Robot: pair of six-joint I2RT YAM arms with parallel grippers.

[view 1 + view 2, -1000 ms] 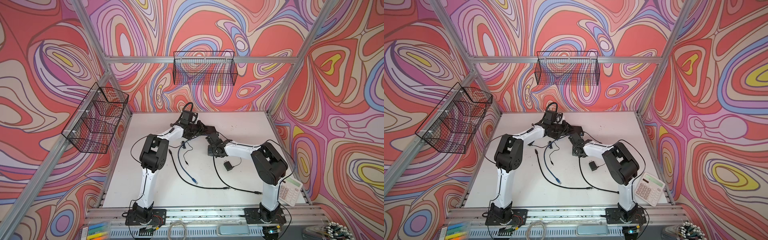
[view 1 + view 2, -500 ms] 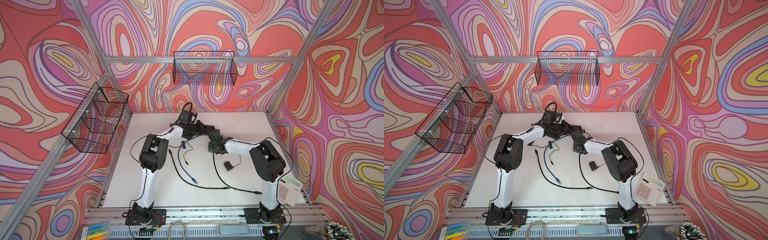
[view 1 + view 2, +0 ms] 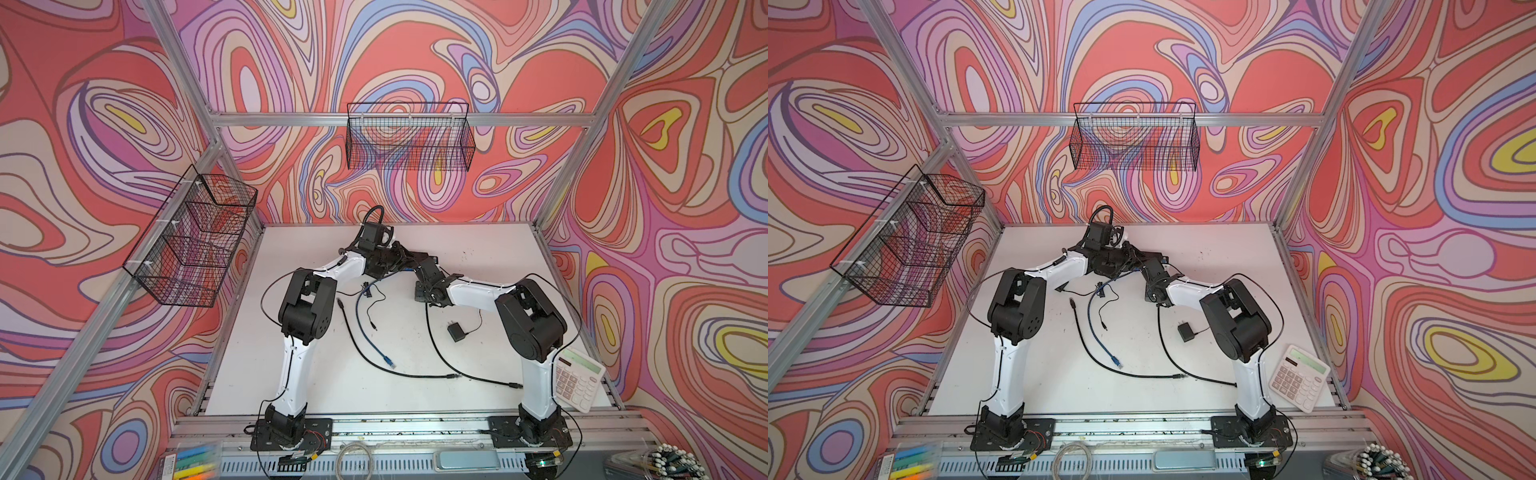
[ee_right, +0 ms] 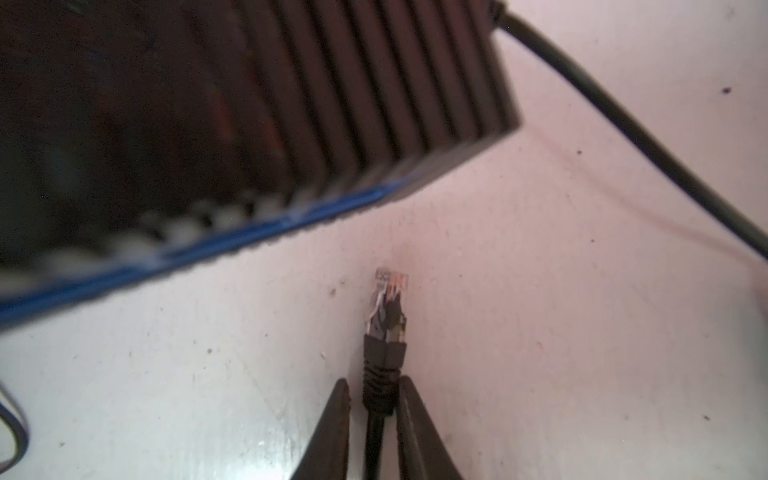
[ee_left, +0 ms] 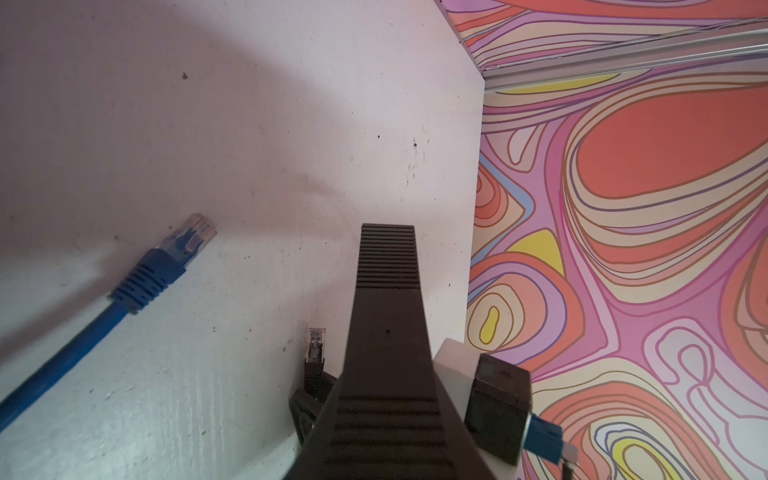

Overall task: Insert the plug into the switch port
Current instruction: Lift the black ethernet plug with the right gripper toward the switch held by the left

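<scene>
My left gripper (image 3: 392, 259) is shut on the switch (image 5: 386, 291), a black ribbed box held near the back of the table. In the right wrist view the switch (image 4: 291, 104) hangs blurred, and its blue-edged side faces the plug. The plug (image 4: 388, 299) is a clear connector on a black cable, lying just short of that side. My right gripper (image 4: 374, 386) straddles the plug's black boot. One finger touches the boot and a thin gap shows at the other finger. The plug (image 5: 316, 347) also shows beside the switch in the left wrist view.
A blue network cable (image 5: 183, 241) lies on the white table (image 3: 478, 249) beside the switch. Black cables (image 3: 361, 345), a small power adapter (image 3: 456, 332) and a calculator (image 3: 577, 380) lie nearer the front. The patterned back wall (image 5: 623, 166) stands close behind the switch.
The right gripper's jaws have narrowed around the plug's boot, and its arm has shifted slightly toward the switch. The left arm holds still.
</scene>
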